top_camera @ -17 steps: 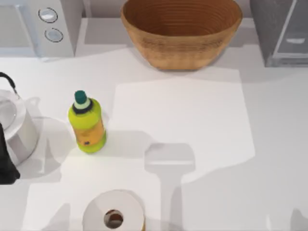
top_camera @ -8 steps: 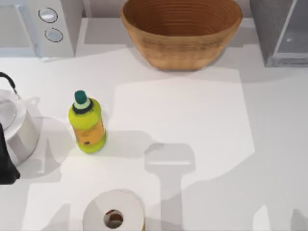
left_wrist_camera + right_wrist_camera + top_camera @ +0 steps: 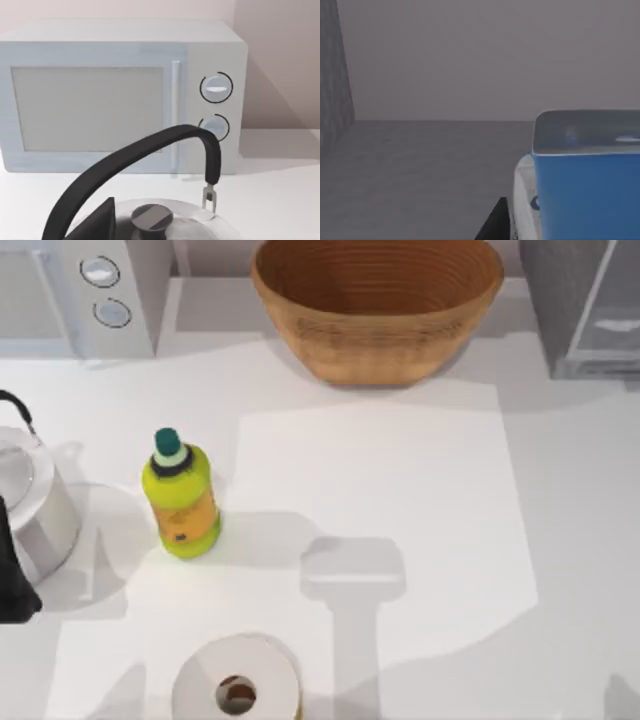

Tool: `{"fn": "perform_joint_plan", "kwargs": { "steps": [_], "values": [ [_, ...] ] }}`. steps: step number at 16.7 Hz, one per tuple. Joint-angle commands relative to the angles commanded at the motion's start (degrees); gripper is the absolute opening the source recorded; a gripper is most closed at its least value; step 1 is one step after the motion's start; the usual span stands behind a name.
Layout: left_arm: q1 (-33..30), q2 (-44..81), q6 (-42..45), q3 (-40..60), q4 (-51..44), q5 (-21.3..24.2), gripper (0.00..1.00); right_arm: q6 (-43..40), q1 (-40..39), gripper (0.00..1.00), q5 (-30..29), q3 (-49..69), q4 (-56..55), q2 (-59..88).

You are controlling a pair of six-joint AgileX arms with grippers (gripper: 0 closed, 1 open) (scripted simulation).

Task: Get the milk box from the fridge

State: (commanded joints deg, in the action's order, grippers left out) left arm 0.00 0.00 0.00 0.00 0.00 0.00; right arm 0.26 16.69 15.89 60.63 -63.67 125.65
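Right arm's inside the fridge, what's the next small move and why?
Probably ease the right end effector sideways toward the milk box. In the right wrist view the carton sits near and off to one side against the fridge interior, not centred for a grasp.

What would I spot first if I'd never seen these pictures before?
Probably the big woven brown basket at the back middle of the white table, and the yellow-green bottle with a dark green cap standing toward the left. In the right wrist view, the bright blue top of the small white milk box sits very close inside a grey space.
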Motion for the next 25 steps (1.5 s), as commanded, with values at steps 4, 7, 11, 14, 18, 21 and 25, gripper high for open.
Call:
{"fn": "perform_joint_plan", "kwargs": {
  "steps": [4, 7, 11, 14, 18, 21, 25],
  "values": [
    [0.00, 0.00, 0.00, 0.00, 0.00, 0.00, 1.00, 0.13, 1.28, 0.00, 1.21, -9.63, -5.31, -5.29],
    [0.00, 0.00, 0.00, 0.00, 0.00, 0.00, 1.00, 0.08, 1.99, 0.00, 1.42, -10.98, -6.31, -6.31],
    [0.00, 0.00, 0.00, 0.00, 0.00, 0.00, 1.00, 0.29, 1.56, 0.00, 1.30, -10.74, -5.83, -6.53],
    [0.00, 0.00, 0.00, 0.00, 0.00, 0.00, 1.00, 1.24, 0.65, 0.00, 0.46, -10.71, -2.27, -11.79],
    [0.00, 0.00, 0.00, 0.00, 0.00, 0.00, 1.00, 3.18, -0.88, 0.00, -2.86, -12.49, 9.30, -27.30],
    [0.00, 0.00, 0.00, 0.00, 0.00, 0.00, 1.00, 4.04, -2.24, 0.00, -6.50, -16.42, 21.56, -44.89],
    [0.00, 0.00, 0.00, 0.00, 0.00, 0.00, 1.00, 3.25, -4.49, 0.00, -10.90, -24.14, 36.50, -71.05]
  ]
}}
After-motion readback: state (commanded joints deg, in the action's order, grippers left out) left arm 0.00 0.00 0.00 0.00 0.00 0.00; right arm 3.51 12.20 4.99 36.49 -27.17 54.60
